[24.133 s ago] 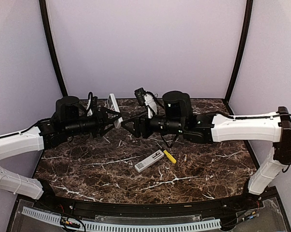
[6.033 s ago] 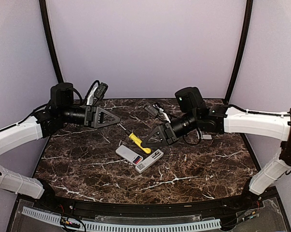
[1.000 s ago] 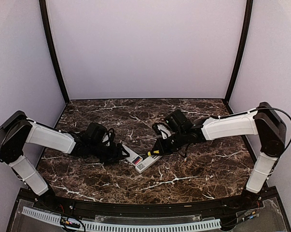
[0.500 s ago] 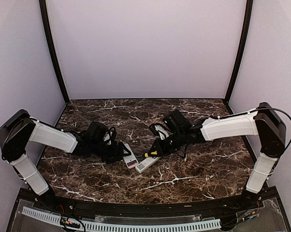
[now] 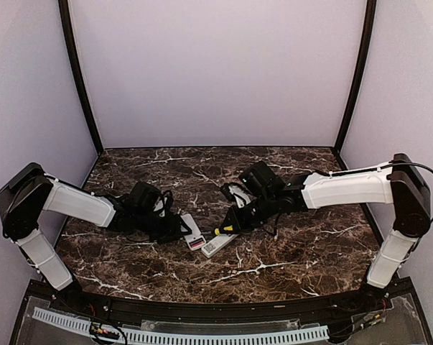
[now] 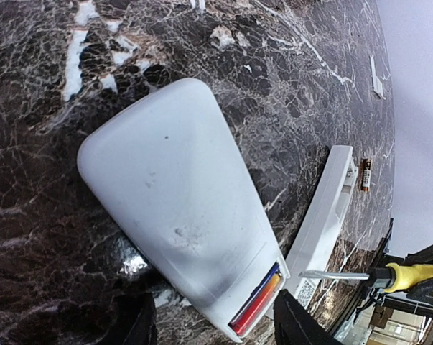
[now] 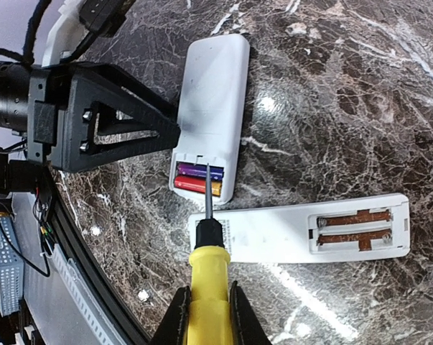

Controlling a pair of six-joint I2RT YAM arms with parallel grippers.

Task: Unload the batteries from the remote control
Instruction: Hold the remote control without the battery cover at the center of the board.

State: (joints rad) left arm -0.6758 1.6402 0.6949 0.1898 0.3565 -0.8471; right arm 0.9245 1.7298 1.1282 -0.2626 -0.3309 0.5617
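A white remote [image 7: 209,108] lies on the marble with its end compartment open, and a purple battery [image 7: 194,171] and a red battery [image 7: 193,185] sit in it. The remote also shows in the left wrist view [image 6: 180,223] and the top view [image 5: 190,232]. My left gripper [image 6: 216,327] is open, with the remote's battery end between its fingers; from the top it [image 5: 174,226] sits at the remote's left side. My right gripper [image 7: 207,295] is shut on a yellow-handled screwdriver [image 7: 209,277], whose tip [image 7: 207,172] is over the batteries. The right gripper also shows in the top view [image 5: 234,219].
A second, longer white remote [image 7: 295,233] lies beside the first, face down, its battery bay [image 7: 360,230] open with bare contacts. A loose battery [image 6: 365,175] lies next to it. A small white strip [image 6: 374,77] lies farther back. The table's near rim [image 7: 80,287] is close.
Over the last second the first remote shifted slightly left, after my left gripper had come down. My right gripper brought the screwdriver tip left to the remote's open end. Much earlier, both arms were raised.
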